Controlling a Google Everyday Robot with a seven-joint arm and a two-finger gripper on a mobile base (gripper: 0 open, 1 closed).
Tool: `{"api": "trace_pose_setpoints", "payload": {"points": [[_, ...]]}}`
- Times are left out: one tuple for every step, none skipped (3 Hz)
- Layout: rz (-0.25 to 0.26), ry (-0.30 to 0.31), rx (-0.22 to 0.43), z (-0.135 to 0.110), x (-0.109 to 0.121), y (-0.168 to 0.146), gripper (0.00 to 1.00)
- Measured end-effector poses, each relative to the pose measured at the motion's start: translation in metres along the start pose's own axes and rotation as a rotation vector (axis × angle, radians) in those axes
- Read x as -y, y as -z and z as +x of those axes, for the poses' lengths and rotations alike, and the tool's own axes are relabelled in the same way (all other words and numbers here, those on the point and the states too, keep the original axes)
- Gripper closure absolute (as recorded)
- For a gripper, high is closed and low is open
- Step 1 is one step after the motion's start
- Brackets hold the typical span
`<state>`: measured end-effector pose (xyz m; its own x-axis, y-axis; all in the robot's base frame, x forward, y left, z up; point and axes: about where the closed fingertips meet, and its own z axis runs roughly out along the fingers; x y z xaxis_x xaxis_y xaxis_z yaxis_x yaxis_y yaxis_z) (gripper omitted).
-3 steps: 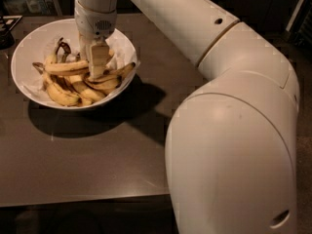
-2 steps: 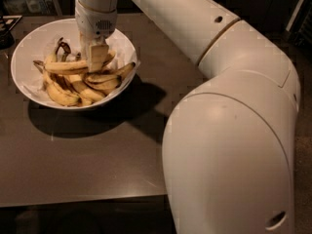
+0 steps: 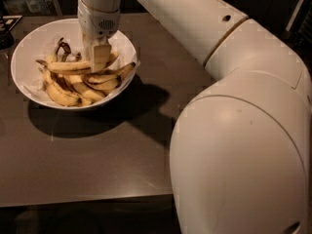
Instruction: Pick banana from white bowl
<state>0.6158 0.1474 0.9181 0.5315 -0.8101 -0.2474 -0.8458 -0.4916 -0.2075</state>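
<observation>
Camera view: tool (image 3: 100, 58) seemingly on banana (image 3: 67, 66), well inside white bowl (image 3: 28, 42).

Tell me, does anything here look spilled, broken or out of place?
Nothing stands out. The ripe yellow bananas with dark stems lie piled inside the wide round white bowl, none on the dark table around it. The end effector is down in the bowl, on the pile.

Pincer (image 3: 100, 58) at the banana (image 3: 66, 66), inside the white bowl (image 3: 28, 40) on the table (image 3: 97, 155).
</observation>
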Motion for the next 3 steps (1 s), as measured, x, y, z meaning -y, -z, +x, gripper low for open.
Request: {"api": "trace_pose_setpoints", "payload": {"points": [[0.066,-0.019,-0.012,-0.004,-0.004,0.022,1.00],[0.141,-0.038,-0.032,-0.012,-0.016,0.053,1.00],[0.209,-0.038,-0.024,-0.019,-0.029,0.077,1.00]]}}
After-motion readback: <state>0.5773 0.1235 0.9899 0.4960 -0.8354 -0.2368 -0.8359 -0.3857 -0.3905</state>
